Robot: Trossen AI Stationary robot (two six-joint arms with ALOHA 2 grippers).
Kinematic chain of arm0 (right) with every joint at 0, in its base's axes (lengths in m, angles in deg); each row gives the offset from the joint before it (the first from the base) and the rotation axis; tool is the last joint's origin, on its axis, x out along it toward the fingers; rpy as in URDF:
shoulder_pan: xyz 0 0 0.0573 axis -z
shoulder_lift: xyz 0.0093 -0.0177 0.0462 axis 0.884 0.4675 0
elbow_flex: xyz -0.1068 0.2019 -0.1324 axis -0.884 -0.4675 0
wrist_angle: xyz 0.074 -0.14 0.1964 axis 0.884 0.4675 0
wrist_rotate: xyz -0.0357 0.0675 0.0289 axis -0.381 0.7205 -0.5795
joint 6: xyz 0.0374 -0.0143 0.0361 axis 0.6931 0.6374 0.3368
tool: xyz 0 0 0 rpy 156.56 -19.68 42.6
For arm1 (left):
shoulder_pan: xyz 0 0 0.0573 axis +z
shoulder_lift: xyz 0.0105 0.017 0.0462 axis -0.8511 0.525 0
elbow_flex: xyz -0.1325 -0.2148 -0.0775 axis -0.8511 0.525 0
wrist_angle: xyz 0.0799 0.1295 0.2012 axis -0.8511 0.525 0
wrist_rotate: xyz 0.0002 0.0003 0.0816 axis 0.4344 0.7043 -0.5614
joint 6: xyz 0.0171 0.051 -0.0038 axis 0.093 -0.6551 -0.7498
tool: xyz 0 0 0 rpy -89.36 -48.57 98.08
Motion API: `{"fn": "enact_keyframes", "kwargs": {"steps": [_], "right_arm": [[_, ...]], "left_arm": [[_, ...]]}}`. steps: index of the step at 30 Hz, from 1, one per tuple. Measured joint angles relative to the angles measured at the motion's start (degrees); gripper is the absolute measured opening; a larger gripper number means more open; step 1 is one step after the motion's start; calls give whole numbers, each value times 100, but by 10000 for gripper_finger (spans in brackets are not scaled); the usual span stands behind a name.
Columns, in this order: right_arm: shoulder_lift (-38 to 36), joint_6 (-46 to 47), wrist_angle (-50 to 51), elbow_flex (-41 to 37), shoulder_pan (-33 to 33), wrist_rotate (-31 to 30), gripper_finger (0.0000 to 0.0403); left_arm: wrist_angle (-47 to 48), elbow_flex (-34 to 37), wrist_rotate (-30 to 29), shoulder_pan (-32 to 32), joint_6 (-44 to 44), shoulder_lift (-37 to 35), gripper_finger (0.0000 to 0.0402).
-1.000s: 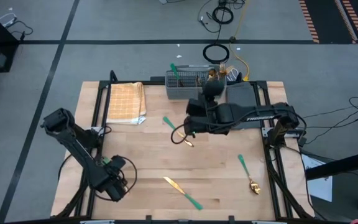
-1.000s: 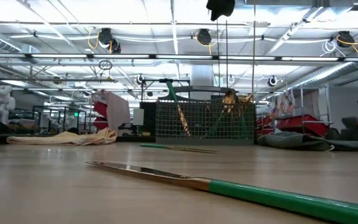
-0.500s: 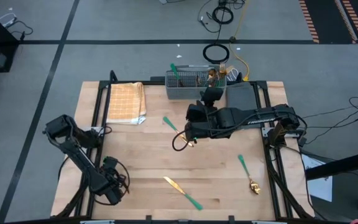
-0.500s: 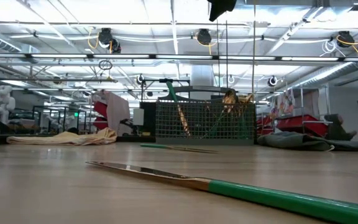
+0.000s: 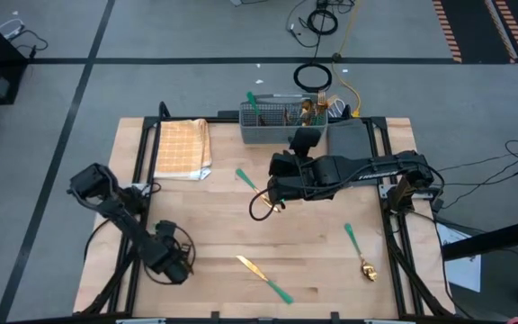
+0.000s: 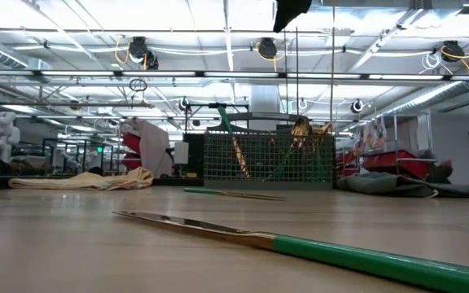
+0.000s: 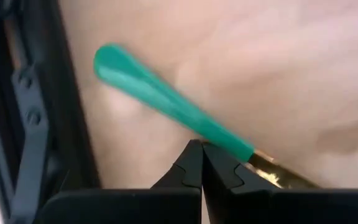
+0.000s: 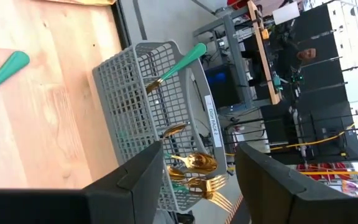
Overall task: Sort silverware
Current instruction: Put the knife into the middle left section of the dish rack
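Three silverware pieces (image 5: 263, 278) apparently loose.

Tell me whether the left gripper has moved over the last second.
Yes. In the high view the left gripper has shifted slightly, its gap to the knife lying at the table's near edge staying about the same; the knife has stayed put.

- I am working in a big robotics lab or workshop hall.
- Ceiling strip lights (image 6: 177, 20) and exposed pipes run overhead.
- Cables (image 5: 317, 22) lie on the grey taped floor (image 5: 151, 36).
- Equipment racks (image 8: 291, 81) stand behind the table (image 5: 313, 261).
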Motion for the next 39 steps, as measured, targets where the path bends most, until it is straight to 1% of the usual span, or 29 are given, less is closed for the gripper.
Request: {"fn": "enact_keyframes", "kwargs": {"steps": [1, 3, 4, 5, 6, 7, 9, 10, 12, 13, 15, 16, 18, 22, 24, 26, 29, 32, 34, 36, 39], "right_arm": [[0, 0, 2, 0, 0, 2, 187], [0, 0, 0, 0, 0, 2, 187], [0, 0, 0, 0, 0, 2, 187], [0, 1, 1, 0, -1, 2, 187], [0, 5, -1, 0, 0, 2, 187], [0, 25, -8, 0, 0, 2, 187], [2, 71, -16, 0, -1, 13, 187], [2, 136, -11, 0, 2, 34, 187], [4, 184, 0, 0, 7, 237, 187], [4, 193, 2, 0, 10, 361, 187], [4, 253, 5, 0, 11, 725, 187], [4, 274, 9, 0, 12, 894, 187], [4, 310, 65, -2, 12, 1132, 187], [13, 508, 33, -112, 206, 1309, 187], [20, 493, -109, -407, 413, 1376, 187], [31, 421, -428, -854, 698, 1655, 187], [31, 292, -1219, -1633, 1305, 2578, 187], [40, 318, -2468, -2434, 1947, 3893, 187], [48, 436, -3183, -2825, 2344, 4728, 187], [48, 486, -3526, -3017, 2679, 5198, 187], [39, 499, -3568, -3077, 3049, 5346, 187]], "left_arm": [[-13, 1, -61, 112, -56, 2, 2], [-98, 8, -448, 358, -215, 2, 5], [-189, 9, -888, 498, -320, 2, 6], [-403, 14, -1594, 642, -443, 9, 6], [-705, 8, -2444, 812, -594, 28, 7], [-1111, -29, -3189, 1011, -846, 85, 7], [-1684, -40, -4040, 1302, -1588, 16, 8], [-2118, -28, -4150, 1413, -2124, -14, 8], [-3047, -54, -4139, 1694, -3150, 26, 8], [-3257, -57, -4150, 1830, -3486, 14, 8], [-3563, -81, -4111, 1945, -3949, -7, 9], [-3686, -119, -3915, 1921, -4081, 4, 9], [-3570, -174, -3755, 1856, -4250, -50, 9], [-3552, -411, -3716, 1583, -4602, -201, 9], [-3605, -571, -3632, 1416, -4929, -383, 10], [-3543, -721, -3641, 1263, -5365, -666, 10], [-3598, -921, -3636, 958, -6084, -1237, 10], [-3533, -1049, -3630, 634, -6741, -1934, 10], [-3467, -1075, -3639, 416, -7045, -2449, 10], [-3438, -1106, -3635, 187, -7079, -2942, 10], [-3354, -1099, -3646, -157, -7095, -3602, 10]]}}
